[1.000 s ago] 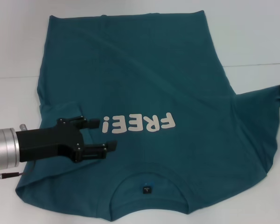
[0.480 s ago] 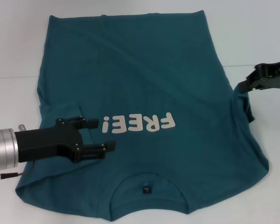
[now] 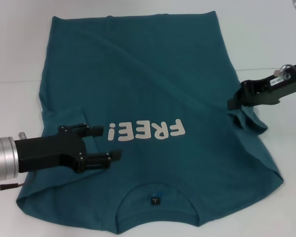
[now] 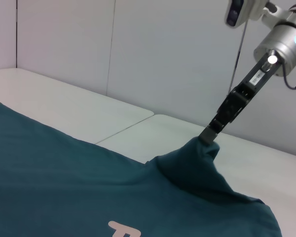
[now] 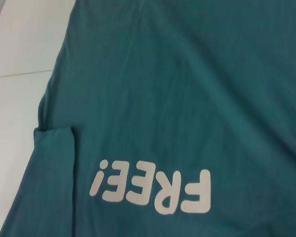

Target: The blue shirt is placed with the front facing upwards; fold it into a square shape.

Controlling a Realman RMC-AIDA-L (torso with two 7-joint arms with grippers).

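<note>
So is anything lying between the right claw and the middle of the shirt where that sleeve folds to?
Nothing visible: the right claw pinches the sleeve of the dark teal cotton T-shirt; only flat fabric lies inward.

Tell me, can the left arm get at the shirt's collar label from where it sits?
Probably yes. The left gripper hovers open over the blue shirt beside the lettering, and the collar label lies uncovered nearby. The right gripper holds the far sleeve, out of the path.
</note>
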